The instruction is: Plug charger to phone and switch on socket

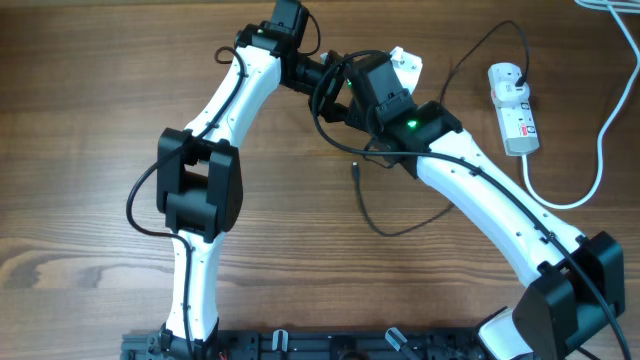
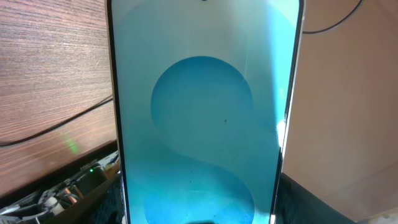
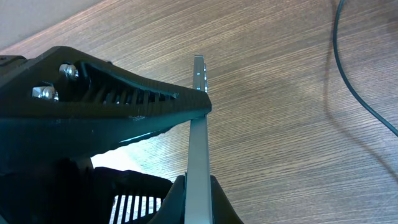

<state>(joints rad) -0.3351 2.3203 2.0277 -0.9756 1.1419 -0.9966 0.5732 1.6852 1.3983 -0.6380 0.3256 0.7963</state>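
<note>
We count two arms, two pincers, one phone, one charger and one socket. From the near edge of the table (image 1: 80, 120), both arms reach away and meet towards the middle of the far edge.

Nearest, at the table's middle, lies the charger (image 1: 357, 178). It is a thin black cable whose small connector end rests free on the wood, just nearer than the pincers and touching neither. From there it loops to the right and runs away to the socket's far end.

Beyond it, the right pincer (image 1: 372, 78) is clenched on the phone (image 3: 199, 155). The right wrist view shows the phone edge-on, a thin silver strip squeezed between the black fingers (image 3: 155, 112). A green light (image 1: 411, 125) glows on that wrist.

The left pincer (image 1: 318, 75) sits just beside it. Its camera is filled by the phone's light blue screen with teal curves, and this pincer is opening.

Towards the far right corner, well apart from both pincers, lies the white socket (image 1: 513, 108). Its red markings are too small to read. Its thick white cord (image 1: 601, 160) curls towards the right edge.
</note>
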